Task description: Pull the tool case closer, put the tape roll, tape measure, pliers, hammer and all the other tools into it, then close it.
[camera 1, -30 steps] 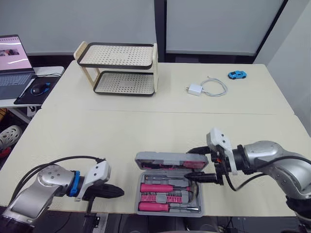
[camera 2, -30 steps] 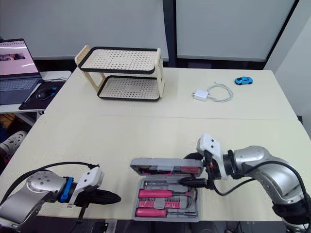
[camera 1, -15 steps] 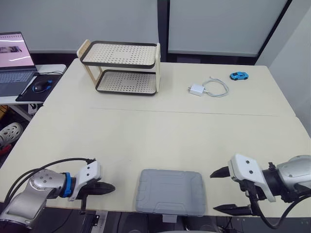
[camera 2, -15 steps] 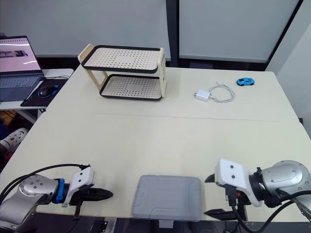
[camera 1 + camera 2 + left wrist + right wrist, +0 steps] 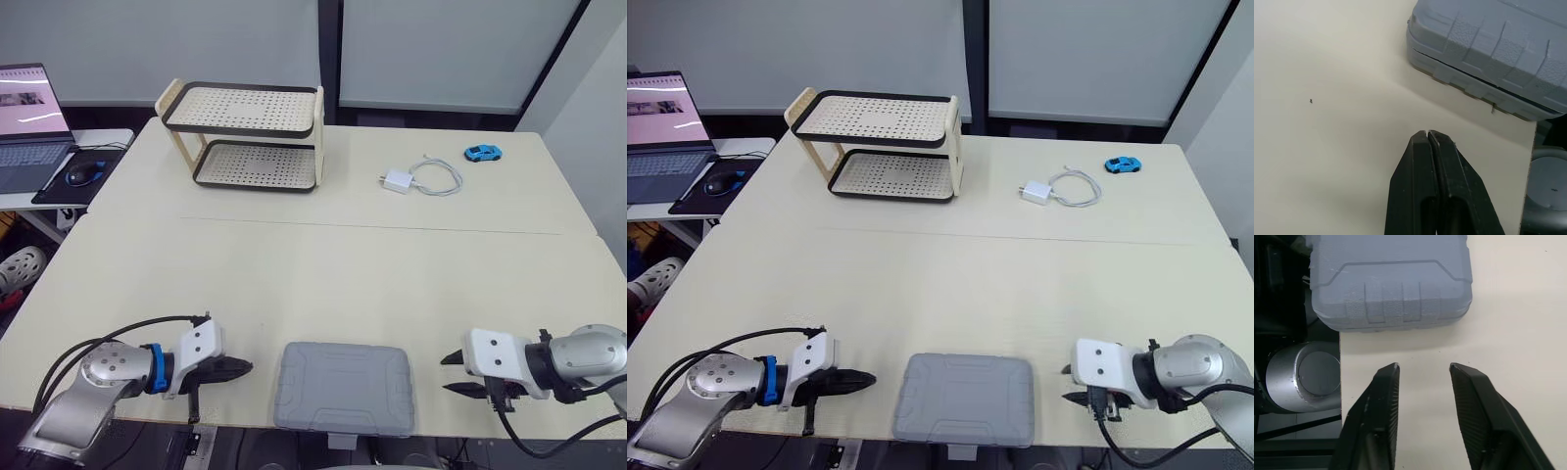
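Right, nearest to me the tool case (image 5: 343, 387) lies flat at the near edge of the desk (image 5: 323, 274), its grey lid down and a small grey part of its front poking over the edge. A second ago that lid stood open with pink-handled tools in the tray and my right claw up against its corner. Half a second ago it was already down, and it has stayed so. The left claw (image 5: 240, 368) sits low on the desk just beside the case's left side, apart from it, its two black fingers (image 5: 1420, 161) pressed together on nothing; it has crept a little nearer the case. The right claw (image 5: 449, 374) has pulled back and lies off the case's right side, apart from it, fingers a modest gap apart and empty, narrower than the wide spread of half a second ago. From the left wrist I see a thin dark seam between lid and base all along the side, so I cannot tell whether the catches have snapped home. My reading is that packing and closing are done, or all but done; the one thing I would check is a firm press on the lid. Further out, the middle of the desk carries nothing that belongs in the case. Beyond it stand the two-tier rack (image 5: 245, 137), the white charger with its cable (image 5: 416, 179) and the little blue toy car (image 5: 479, 153), none of them tools. Off to the far left, a laptop (image 5: 24, 117) and mouse (image 5: 80, 174) sit on a side table.
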Controlling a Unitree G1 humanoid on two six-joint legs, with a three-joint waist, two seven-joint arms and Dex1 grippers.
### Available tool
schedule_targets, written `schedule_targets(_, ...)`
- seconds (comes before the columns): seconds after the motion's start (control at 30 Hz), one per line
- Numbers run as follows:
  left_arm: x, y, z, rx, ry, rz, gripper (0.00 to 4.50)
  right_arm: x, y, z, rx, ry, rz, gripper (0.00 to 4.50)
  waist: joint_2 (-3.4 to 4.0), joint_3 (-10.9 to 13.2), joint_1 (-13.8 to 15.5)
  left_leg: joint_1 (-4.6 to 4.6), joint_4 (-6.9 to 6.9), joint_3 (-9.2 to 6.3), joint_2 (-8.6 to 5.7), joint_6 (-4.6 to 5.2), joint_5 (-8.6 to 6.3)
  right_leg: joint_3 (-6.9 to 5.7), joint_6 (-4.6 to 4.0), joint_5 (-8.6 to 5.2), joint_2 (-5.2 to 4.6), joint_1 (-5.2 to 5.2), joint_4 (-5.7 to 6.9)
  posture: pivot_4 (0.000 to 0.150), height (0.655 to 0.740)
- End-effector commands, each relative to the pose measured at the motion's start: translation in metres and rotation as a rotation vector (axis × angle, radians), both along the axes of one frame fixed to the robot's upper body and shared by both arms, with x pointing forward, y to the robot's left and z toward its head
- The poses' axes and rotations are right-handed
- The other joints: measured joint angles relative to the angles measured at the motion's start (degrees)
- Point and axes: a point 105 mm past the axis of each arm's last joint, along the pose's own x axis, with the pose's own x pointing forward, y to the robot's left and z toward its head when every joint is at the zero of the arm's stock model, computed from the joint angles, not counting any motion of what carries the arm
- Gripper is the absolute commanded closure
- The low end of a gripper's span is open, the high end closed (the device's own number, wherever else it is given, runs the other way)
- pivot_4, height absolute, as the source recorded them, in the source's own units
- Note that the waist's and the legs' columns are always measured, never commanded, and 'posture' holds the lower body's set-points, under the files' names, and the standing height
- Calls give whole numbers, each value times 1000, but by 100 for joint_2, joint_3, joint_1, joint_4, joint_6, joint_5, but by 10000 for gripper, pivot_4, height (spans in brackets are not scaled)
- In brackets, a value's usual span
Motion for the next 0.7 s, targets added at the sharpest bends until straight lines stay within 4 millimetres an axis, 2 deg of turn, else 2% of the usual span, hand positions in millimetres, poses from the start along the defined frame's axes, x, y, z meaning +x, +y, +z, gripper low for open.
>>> schedule_targets(0.03, 0, 17, 20, 19, -65, -11, 45000, 2, 2, 18, 36, -59, 32, 35705, -1, 1, 3, 0, 0, 0, 0, 0, 0, -1, 0, 0, 0, 0, 0, 1500, 7350)
schedule_targets(0.07, 1, 23, 26, 26, -76, -5, 45000, 3, 2, 24, 45, -72, 34, 37709, -1, 1, 4, 0, 1, -1, 0, 0, 0, -1, 0, 0, 0, 0, 0, 1500, 7350)
schedule_targets(0.33, 15, 63, 58, 171, -201, 77, 45000, -2, -21, 62, 35, -121, 119, 37709, -1, 1, 10, 5, 3, 1, 0, 0, 0, -2, 0, 0, -1, 9, -2, 1500, 7350)
schedule_targets(0.5, 19, 69, 78, 166, -228, 97, 45000, -4, -37, 81, 24, -85, 156, 37709, -2, 3, 6, 8, 4, 3, 0, 0, 0, -1, 0, 0, 0, 10, 0, 1500, 7350)
schedule_targets(0.7, 19, 69, 75, 142, -212, 107, 45000, 3, -43, 83, 1, -79, 166, 37709, -1, 3, 1, 10, 3, 6, 2, 0, 0, -1, -1, 0, 0, 11, 1, 1500, 7350)
